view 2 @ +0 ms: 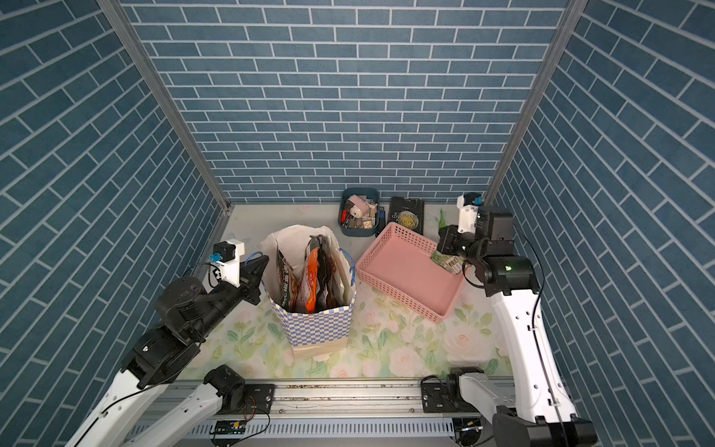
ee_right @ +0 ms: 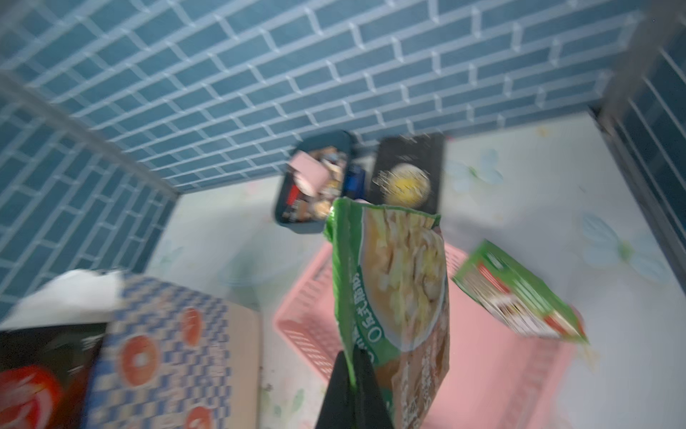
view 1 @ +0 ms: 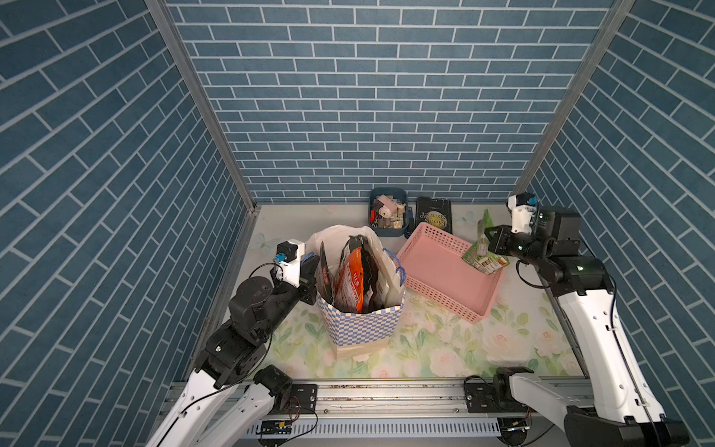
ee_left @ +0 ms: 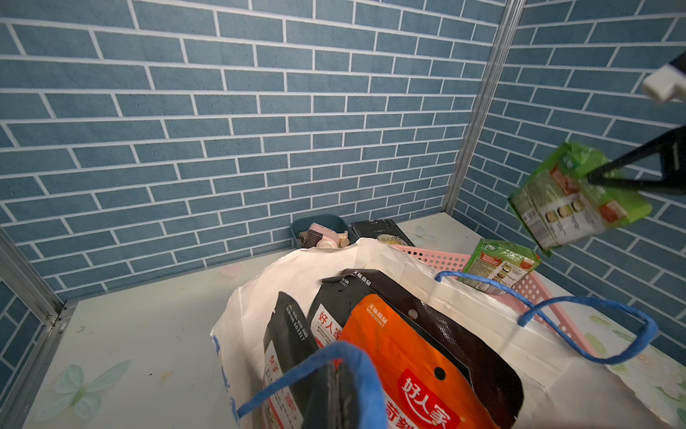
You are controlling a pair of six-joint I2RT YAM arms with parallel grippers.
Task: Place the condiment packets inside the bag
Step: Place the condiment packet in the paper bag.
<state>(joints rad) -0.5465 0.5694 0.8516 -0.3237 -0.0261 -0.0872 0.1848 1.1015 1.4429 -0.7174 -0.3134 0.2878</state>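
Observation:
The blue-and-white checkered bag stands upright at the table's left-centre. Inside it stand several condiment packets, an orange one among black ones. My left gripper is shut at the bag's left rim, on its blue cord handle. My right gripper is shut on the edge of a green packet, which hangs in the air over the pink basket's right end. A second green packet leans on the basket's right rim.
The pink perforated basket lies right of the bag. Behind it, at the back wall, are a dark blue tub of odds and ends and a black book. Blue brick walls close in three sides.

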